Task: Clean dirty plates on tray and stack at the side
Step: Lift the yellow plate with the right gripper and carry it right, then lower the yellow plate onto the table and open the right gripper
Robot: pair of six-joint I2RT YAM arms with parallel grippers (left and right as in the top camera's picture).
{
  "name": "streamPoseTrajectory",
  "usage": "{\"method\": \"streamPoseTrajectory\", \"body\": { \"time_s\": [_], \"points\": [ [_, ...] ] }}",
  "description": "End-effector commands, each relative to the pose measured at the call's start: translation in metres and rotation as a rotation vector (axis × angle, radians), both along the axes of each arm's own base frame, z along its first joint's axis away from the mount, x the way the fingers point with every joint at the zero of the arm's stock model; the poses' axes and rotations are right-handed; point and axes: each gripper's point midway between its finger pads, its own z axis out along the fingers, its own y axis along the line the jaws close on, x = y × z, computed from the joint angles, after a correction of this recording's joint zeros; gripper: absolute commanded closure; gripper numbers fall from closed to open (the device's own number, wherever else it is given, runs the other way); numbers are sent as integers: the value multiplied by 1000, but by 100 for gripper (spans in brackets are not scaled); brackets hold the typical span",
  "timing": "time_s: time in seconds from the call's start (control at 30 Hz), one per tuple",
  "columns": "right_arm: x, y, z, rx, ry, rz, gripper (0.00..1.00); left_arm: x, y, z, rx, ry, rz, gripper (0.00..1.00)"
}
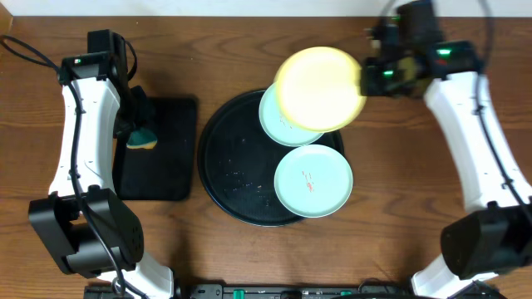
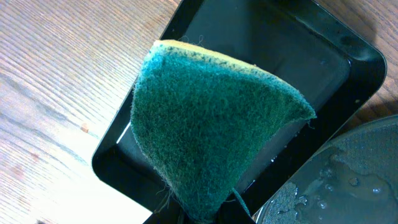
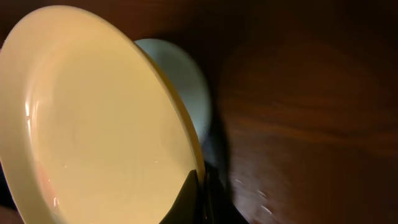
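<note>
Brown wood-grain counter (image 1: 249,41); the right fingers (image 3: 186,205) pinch the pale yellow plate (image 1: 320,87) by its rim, held up over the round black tray's (image 1: 229,166) far right edge; two teal plates (image 1: 313,180) lie in that tray, one smudged red; the left fingers (image 1: 138,118) clamp a green sponge (image 2: 211,118) above the rectangular black tray (image 1: 166,166)

Spread across a brown wood-grain table (image 1: 237,46), seen from above: a large round black tray (image 1: 229,158) near the middle. Just beside it on the left, lying flat, a smaller rectangular black tray (image 1: 169,158).
</note>
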Motion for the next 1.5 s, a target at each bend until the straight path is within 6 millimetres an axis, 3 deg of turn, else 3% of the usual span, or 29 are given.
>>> {"method": "streamPoseTrajectory", "body": {
  "time_s": [0.0,0.13,0.27,0.37,0.67,0.87,0.93,0.97,1.1,1.23,1.37,1.47],
  "points": [
    [-1,-46,0,-21,27,-100,99,1,3,5,12,-10,-11,92],
    [-11,-100,-18,-84,97,-225,99,2,3,5,13,-11,-11,92],
    [-25,-136,-48,-136,169,-310,99,2,3,5,13,-13,-11,92],
    [-32,-151,-73,-161,199,-346,99,2,3,5,13,-13,-11,92],
    [-44,-172,-148,-181,182,-357,99,2,3,5,13,-13,-11,92],
    [-46,-173,-167,-188,156,-346,98,2,3,5,13,-13,-11,93],
    [-48,-172,-169,-188,161,-346,94,2,3,5,13,-13,-11,93],
    [-48,-172,-170,-187,165,-345,87,2,3,5,13,-13,-11,92],
    [-53,-168,-161,-174,201,-335,83,2,3,5,13,-13,-11,92],
    [-55,-154,-131,-121,255,-301,78,2,3,5,13,-13,-11,92],
    [-48,-123,-94,-34,246,-204,75,2,3,5,13,-14,-11,92],
    [-40,-99,-83,-5,215,-141,72,2,3,5,13,-13,-11,92]
  ]
}}
